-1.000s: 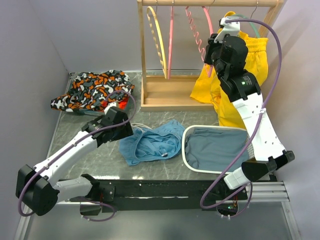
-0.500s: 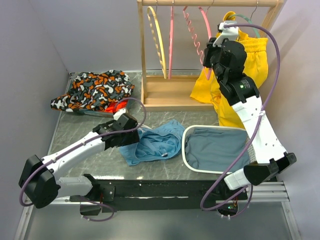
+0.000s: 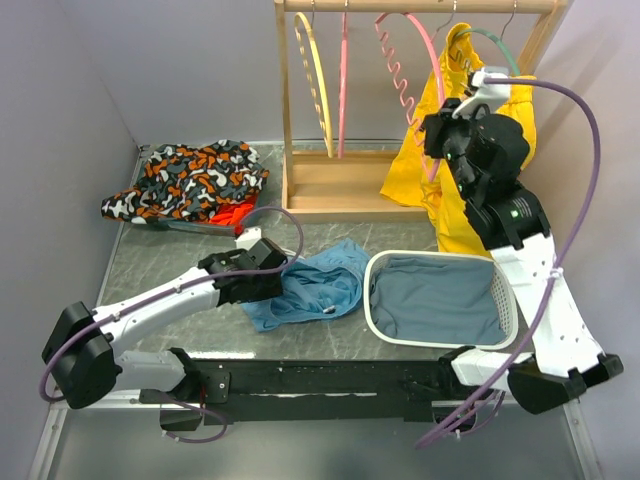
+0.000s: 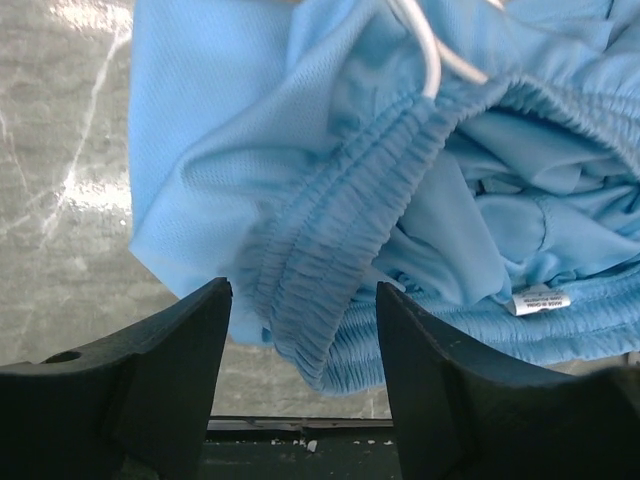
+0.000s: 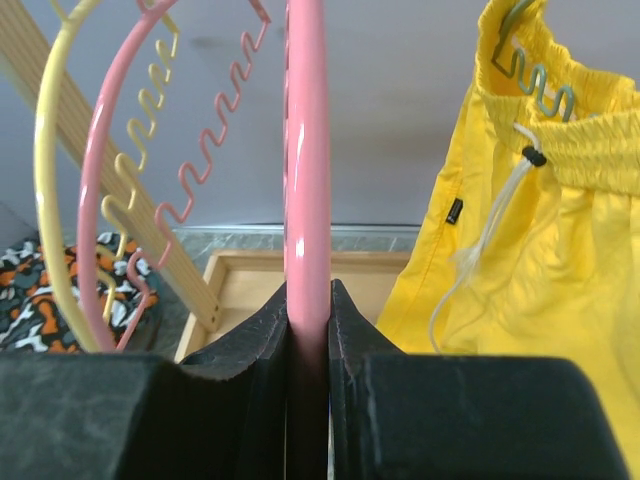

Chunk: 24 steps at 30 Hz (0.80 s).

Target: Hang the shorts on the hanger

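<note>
Sky-blue mesh fills my left wrist view: the shorts [image 4: 400, 200] lie crumpled on the table [image 3: 140, 250], just left of the white basket [image 3: 366, 295]. The left fingers [image 4: 215, 305] stand open on either side of the gathered elastic waistband [image 4: 330, 250], not yet pinching it. To do this grasp well, I judge I should come down so the whole elastic ridge sits deep between the fingers. I should also stay clear of the white drawstring [image 4: 425, 50] looping just beyond, since a bite on loose mesh alone would probably let the opening sag when lifted. The right fingers [image 5: 275, 320] are clamped on the pink hanger [image 5: 305, 150], its bar upright between them, with the yellow shorts [image 5: 540, 260] hanging just to its right. I would hold that hanger level and unmoving while the left arm works. The wrist views give me the contact detail: waistband centred in the gap, hanger squeezed dead centre. Only the top view shows the layout: the shorts near, the hanger well apart at the far right by the wooden rack [image 3: 283, 100].
</note>
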Tool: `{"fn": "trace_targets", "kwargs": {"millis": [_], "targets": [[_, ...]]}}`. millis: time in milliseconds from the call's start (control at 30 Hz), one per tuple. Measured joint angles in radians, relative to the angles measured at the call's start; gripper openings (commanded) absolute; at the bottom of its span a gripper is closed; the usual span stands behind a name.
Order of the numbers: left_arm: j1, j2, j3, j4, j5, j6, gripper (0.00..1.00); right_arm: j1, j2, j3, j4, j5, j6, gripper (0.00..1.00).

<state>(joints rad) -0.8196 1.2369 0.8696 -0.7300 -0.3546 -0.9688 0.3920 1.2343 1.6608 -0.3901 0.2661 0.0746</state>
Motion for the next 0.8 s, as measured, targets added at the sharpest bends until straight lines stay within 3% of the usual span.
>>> {"fn": "trace_targets", "kwargs": {"millis": [133,233,367,433,600,800], "targets": [[-0.038,0.005,-0.01,-0.008,-0.009,-0.023,0.63,0.0,-0.072,-0.043,-0.023,-0.008,0.035,0.0],[-0.055,0.014,-0.018,-0.01,-0.011,-0.04,0.5,0.0,-0.13,-0.077,-0.052,-0.027,0.07,0.0],[-0.059,0.056,-0.019,-0.009,-0.035,-0.069,0.14,0.01,-0.249,-0.176,-0.123,-0.065,0.137,0.0],[-0.059,0.067,-0.02,-0.009,-0.05,-0.081,0.03,0.023,-0.322,-0.248,-0.168,-0.089,0.173,0.0],[-0.032,0.079,-0.004,-0.013,-0.084,-0.094,0.01,0.092,-0.496,-0.434,-0.313,-0.167,0.267,0.0],[0.122,0.106,0.095,0.011,-0.092,-0.042,0.01,0.274,-0.58,-0.509,-0.446,-0.236,0.353,0.0]]}}
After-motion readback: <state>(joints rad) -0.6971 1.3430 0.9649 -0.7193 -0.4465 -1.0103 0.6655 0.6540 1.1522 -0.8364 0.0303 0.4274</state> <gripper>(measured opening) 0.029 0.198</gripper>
